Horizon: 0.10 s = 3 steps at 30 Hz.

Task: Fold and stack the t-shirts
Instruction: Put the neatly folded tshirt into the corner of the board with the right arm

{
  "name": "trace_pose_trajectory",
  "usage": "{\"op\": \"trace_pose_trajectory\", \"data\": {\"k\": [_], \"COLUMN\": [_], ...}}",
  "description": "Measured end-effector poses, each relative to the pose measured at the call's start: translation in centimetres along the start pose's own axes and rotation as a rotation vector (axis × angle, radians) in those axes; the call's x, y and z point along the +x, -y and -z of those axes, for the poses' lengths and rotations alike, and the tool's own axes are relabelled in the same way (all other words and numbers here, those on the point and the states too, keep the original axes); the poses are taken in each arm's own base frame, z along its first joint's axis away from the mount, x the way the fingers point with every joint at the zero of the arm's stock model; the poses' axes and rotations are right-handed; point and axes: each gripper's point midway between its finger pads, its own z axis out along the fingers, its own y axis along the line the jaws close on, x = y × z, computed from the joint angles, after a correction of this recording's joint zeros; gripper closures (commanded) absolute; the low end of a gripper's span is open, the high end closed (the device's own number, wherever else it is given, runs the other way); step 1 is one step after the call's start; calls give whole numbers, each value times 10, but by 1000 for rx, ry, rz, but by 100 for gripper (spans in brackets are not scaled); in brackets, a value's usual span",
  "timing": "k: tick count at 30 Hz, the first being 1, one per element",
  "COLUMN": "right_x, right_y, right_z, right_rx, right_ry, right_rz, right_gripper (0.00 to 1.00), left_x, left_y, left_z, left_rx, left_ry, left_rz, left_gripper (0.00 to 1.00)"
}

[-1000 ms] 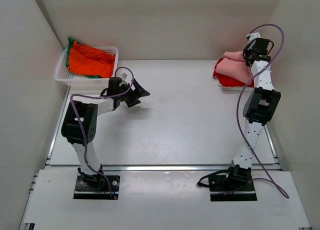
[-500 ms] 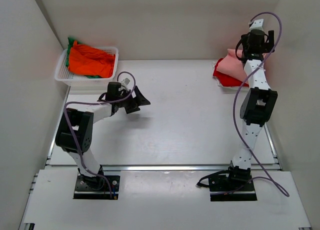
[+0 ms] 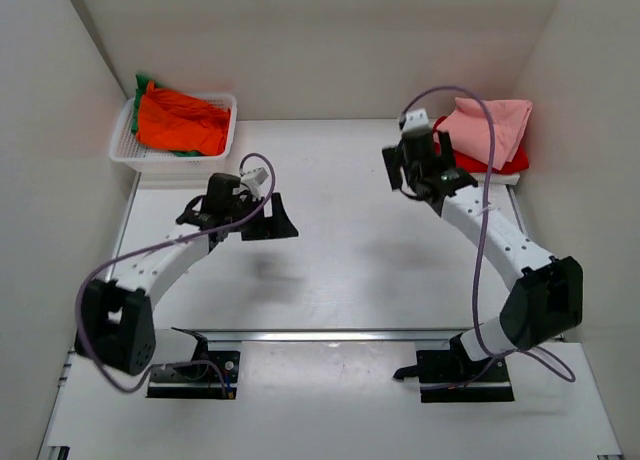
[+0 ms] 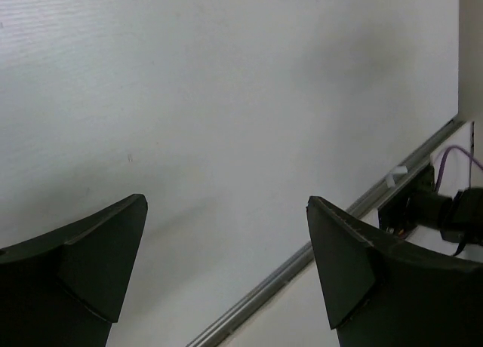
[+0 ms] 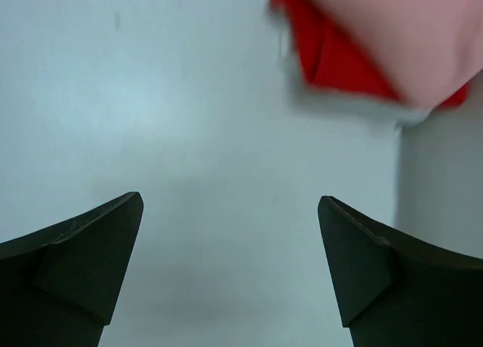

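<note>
A salmon-pink t-shirt (image 3: pixel 492 126) lies folded on a bright red t-shirt (image 3: pixel 503 164) at the table's back right corner. The right wrist view shows the same pink t-shirt (image 5: pixel 411 30) and red t-shirt (image 5: pixel 324 56) at its upper right. My right gripper (image 3: pixel 415 178) (image 5: pixel 230 198) hangs open and empty over bare table, just left of that stack. An orange t-shirt (image 3: pixel 180 122) lies over a green one (image 3: pixel 143 84) in the basket. My left gripper (image 3: pixel 270 220) (image 4: pixel 226 202) stands open and empty above the table's left-middle.
The white latticed basket (image 3: pixel 128 152) sits at the back left corner against the wall. White walls close in the left, back and right sides. A metal rail (image 4: pixel 317 245) runs along the table's near edge, with the right arm's base (image 4: pixel 445 211) on its near side.
My right gripper has opened, let go of the pink t-shirt and swung left and nearer, away from the stack. The left arm has moved slightly nearer and up, its gripper still open.
</note>
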Motion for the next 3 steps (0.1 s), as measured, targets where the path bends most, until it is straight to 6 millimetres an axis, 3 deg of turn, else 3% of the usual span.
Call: {"op": "trace_pose_trajectory", "data": {"k": [3], "right_x": [86], "right_y": [-25], "right_z": [15], "right_rx": [-87], "right_ry": [-202], "right_rz": [2], "right_gripper": [1], "left_x": [17], "left_y": [7], "left_z": [27], "left_rx": [17], "left_ry": [45], "left_rz": [-40], "left_gripper": [1]}}
